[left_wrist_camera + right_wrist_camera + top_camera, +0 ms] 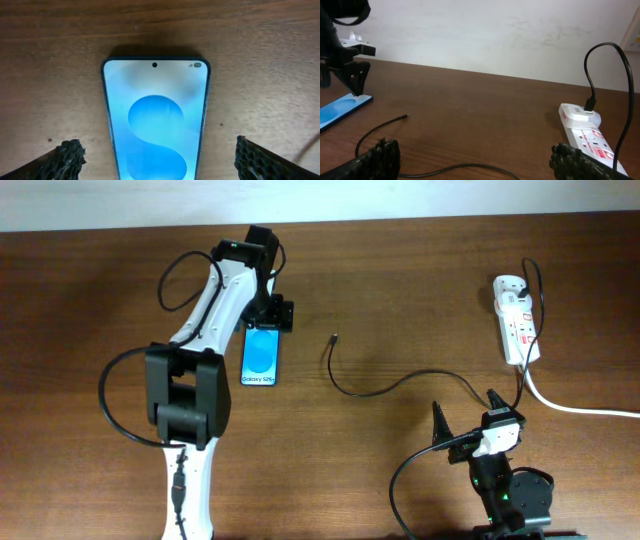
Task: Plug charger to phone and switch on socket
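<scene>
The phone (261,357) lies flat on the wooden table, blue screen up, text at its near end. My left gripper (270,315) is open at the phone's far end, a finger on each side of the phone (156,120), not touching it. The charger cable (345,380) curls from its free connector tip (334,338) across the table to the white socket strip (515,318), where it is plugged in. My right gripper (466,422) is open and empty, raised near the front edge; its view shows the cable (375,134) and the socket (585,130).
The socket's thick white cord (580,406) runs off the right edge. A pale wall (495,30) stands behind the table. My left arm (200,340) stretches from the front across to the phone.
</scene>
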